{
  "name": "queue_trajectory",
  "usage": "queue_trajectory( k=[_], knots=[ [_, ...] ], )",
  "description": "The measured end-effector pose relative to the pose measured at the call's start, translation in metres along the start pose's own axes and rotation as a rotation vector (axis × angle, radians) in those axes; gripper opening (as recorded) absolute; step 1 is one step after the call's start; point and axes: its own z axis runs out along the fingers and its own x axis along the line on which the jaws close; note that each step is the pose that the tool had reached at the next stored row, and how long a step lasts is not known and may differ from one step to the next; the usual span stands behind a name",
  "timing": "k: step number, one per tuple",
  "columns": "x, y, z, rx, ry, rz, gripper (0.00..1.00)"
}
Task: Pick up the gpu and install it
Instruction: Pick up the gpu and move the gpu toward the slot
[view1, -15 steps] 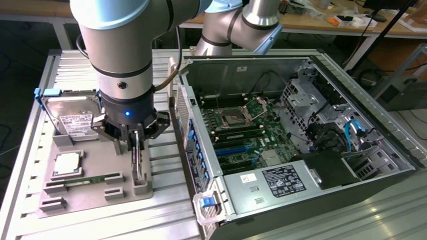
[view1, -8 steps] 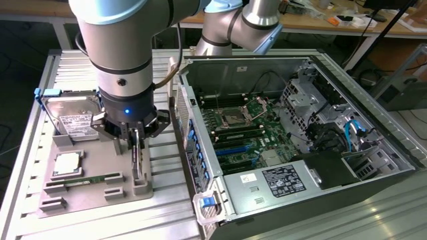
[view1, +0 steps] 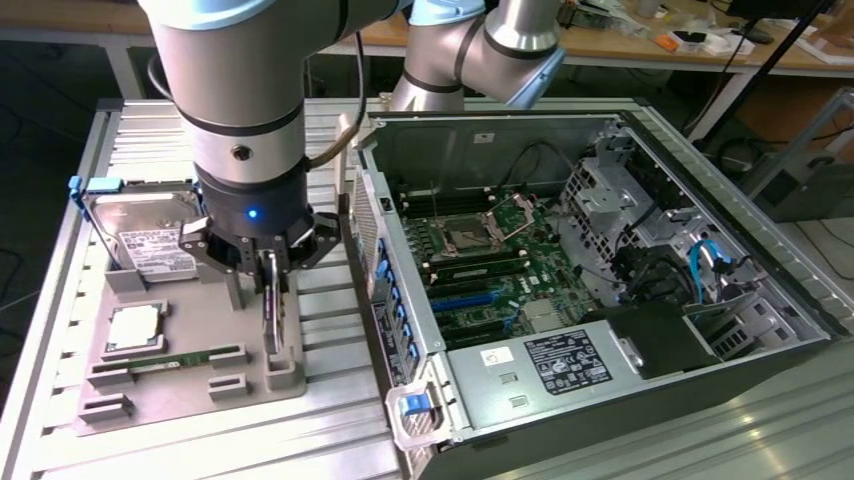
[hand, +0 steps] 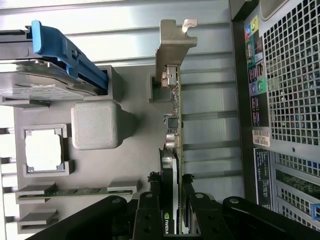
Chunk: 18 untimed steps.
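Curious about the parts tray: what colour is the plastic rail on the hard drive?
The rail is blue; the wrist view shows it best.

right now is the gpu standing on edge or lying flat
Standing on edge: the gpu sits upright in the grey tray's end slots, gripper opening around it.

Grey tray (view1: 200, 312), green motherboard (view1: 501, 255), blue-handled hard drive (view1: 144, 240), silver-bracketed gpu (hand: 173, 125), dark perforated case (hand: 295, 75)

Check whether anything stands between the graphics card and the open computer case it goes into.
Yes. The graphics card stands on edge in the gray holder, the fingers opening around it. The case's perforated wall rises between holder and motherboard, toward the exterior view's right. Nothing visible covers the blue slots.
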Motion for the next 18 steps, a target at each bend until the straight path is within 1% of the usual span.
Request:
queue_trajectory(
  k=[18],
  knots=[
    [0.0, 0.0014, -0.0212, 0.0, 0.0, 0.0, 0.27]
  ],
)
